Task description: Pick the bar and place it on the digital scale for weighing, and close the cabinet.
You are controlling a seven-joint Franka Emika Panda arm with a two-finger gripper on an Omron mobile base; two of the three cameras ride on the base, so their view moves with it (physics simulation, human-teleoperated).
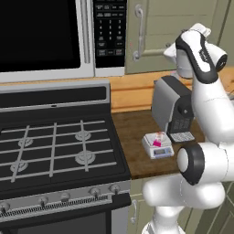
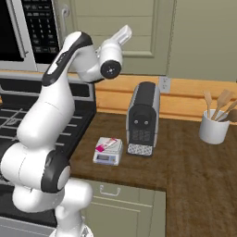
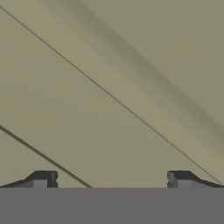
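Note:
The tiny pink and whitish bar (image 1: 157, 140) (image 2: 105, 145) lies on top of the small light-grey digital scale (image 1: 157, 146) (image 2: 108, 153), which stands on the wooden counter in front of the coffee machine. My gripper (image 1: 201, 29) (image 2: 124, 32) (image 3: 111, 179) is raised high, close against the olive-beige cabinet door (image 1: 164, 32) (image 2: 139, 37) (image 3: 109, 87). Its dark fingertips (image 3: 43, 178) stand far apart with nothing between them, so it is open. The door's silver handle (image 1: 140, 32) is left of the hand. The door looks flat against the cabinet front.
A grey-and-black coffee machine (image 1: 176, 108) (image 2: 143, 118) stands behind the scale. The stove (image 1: 55, 146) lies to the left, with the microwave (image 1: 45, 36) above it. A white holder with wooden utensils (image 2: 214, 126) sits at the right of the counter (image 2: 194, 166).

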